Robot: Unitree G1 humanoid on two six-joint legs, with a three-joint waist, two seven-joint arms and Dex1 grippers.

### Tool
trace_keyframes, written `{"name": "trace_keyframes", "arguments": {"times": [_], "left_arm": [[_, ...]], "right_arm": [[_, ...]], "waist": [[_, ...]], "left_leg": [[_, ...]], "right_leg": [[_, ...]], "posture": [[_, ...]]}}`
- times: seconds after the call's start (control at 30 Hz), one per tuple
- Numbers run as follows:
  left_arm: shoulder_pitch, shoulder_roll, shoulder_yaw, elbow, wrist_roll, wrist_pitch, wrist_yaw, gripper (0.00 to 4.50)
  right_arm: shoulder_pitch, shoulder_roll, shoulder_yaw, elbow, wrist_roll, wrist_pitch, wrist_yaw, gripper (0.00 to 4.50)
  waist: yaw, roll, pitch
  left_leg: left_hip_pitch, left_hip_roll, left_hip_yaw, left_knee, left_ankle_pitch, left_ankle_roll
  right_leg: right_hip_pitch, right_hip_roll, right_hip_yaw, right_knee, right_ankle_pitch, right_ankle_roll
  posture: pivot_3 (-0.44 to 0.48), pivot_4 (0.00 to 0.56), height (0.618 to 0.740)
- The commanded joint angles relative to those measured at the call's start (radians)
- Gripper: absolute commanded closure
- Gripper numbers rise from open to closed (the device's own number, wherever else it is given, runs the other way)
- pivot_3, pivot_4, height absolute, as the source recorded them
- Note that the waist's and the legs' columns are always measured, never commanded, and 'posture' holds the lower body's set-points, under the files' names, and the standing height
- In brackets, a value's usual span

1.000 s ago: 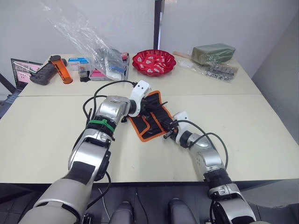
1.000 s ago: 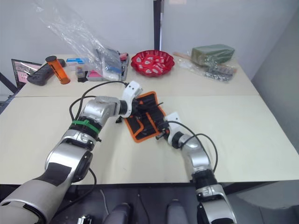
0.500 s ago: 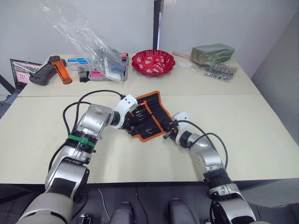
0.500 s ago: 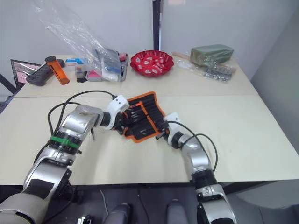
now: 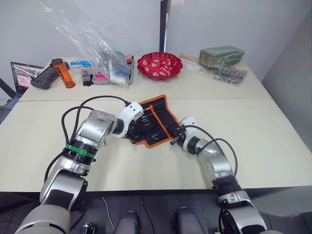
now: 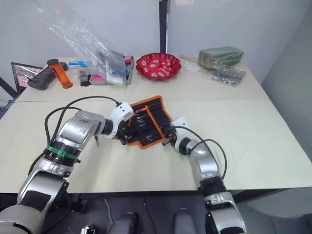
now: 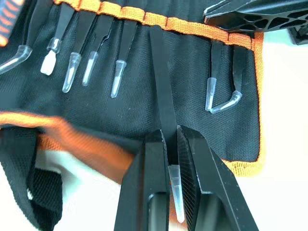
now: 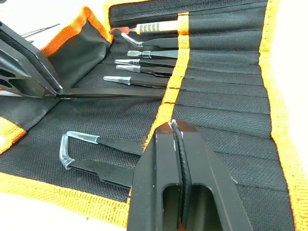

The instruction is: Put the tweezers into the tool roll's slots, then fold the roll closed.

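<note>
Pinching one pair of tweezers point(image 7: 163, 108) near its capped tip, the left gripper point(image 7: 169, 159) feeds it into a slot of the tool roll point(image 5: 158, 122) on the surface. Thin, stiff, slippery metal; floppy fabric. The right gripper point(image 8: 177, 159) is pressed together, seemingly on the roll.

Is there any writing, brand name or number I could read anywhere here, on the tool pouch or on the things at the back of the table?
None can be read.
Tool roll: plain black fabric and orange edging, no print showing.
Tweezers held in the left gripper: unmarked.
Boxes under the clear plastic bag: printing too small to read.
Laptop screen: too small to read.
</note>
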State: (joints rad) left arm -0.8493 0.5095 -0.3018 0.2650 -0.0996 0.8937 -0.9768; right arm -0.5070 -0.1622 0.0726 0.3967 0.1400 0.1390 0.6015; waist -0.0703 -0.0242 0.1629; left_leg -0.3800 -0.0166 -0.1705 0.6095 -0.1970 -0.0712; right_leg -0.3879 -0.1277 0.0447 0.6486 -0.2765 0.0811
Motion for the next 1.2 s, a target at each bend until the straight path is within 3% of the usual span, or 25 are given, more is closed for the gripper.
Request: {"name": "trace_keyframes", "arguments": {"times": [0.03, 0.27, 0.47, 0.8, 1.2], "left_arm": [[-0.052, -0.005, -0.006, 0.051, 0.015, -0.042, 0.001, 4.45], [-0.120, -0.043, -0.045, 0.203, 0.047, -0.120, -0.017, 4.45], [-0.105, -0.007, -0.096, 0.165, 0.058, -0.112, -0.095, 4.45], [-0.135, 0.020, -0.087, 0.202, 0.080, -0.132, -0.109, 4.45], [-0.195, -0.056, -0.097, 0.328, 0.103, -0.204, -0.109, 4.45]], "right_arm": [[0.017, 0.000, 0.010, 0.031, -0.009, 0.022, -0.003, 4.50], [0.016, 0.003, 0.014, 0.031, -0.011, 0.021, -0.004, 4.50], [0.022, -0.002, 0.011, 0.027, -0.011, 0.021, -0.006, 4.50], [0.028, 0.002, 0.015, 0.023, -0.010, 0.019, -0.006, 4.50], [0.040, 0.001, 0.018, 0.007, -0.012, 0.024, -0.013, 4.50]], "waist": [[0.000, 0.000, 0.000], [0.000, 0.000, 0.000], [-0.002, 0.000, 0.000], [-0.001, 0.000, 0.000], [0.002, 0.000, 0.000]], "left_leg": [[0.000, 0.000, 0.000, 0.000, 0.000, 0.000], [0.000, 0.000, 0.000, 0.001, 0.000, 0.000], [0.000, 0.000, 0.000, 0.000, 0.000, 0.000], [0.000, 0.000, 0.000, 0.000, 0.000, 0.000], [-0.001, 0.000, 0.000, 0.001, 0.000, 0.000]], "right_leg": [[0.000, 0.000, 0.000, 0.000, 0.000, 0.000], [0.000, 0.000, 0.000, 0.000, 0.000, 0.001], [0.000, 0.000, 0.000, 0.000, 0.000, 0.000], [0.000, 0.000, 0.000, 0.000, -0.001, 0.001], [0.000, 0.000, 0.000, 0.000, -0.001, 0.001]], "posture": [[0.000, 0.150, 0.740], [0.000, 0.150, 0.740], [0.000, 0.150, 0.740], [0.000, 0.150, 0.740], [0.000, 0.150, 0.740]]}}
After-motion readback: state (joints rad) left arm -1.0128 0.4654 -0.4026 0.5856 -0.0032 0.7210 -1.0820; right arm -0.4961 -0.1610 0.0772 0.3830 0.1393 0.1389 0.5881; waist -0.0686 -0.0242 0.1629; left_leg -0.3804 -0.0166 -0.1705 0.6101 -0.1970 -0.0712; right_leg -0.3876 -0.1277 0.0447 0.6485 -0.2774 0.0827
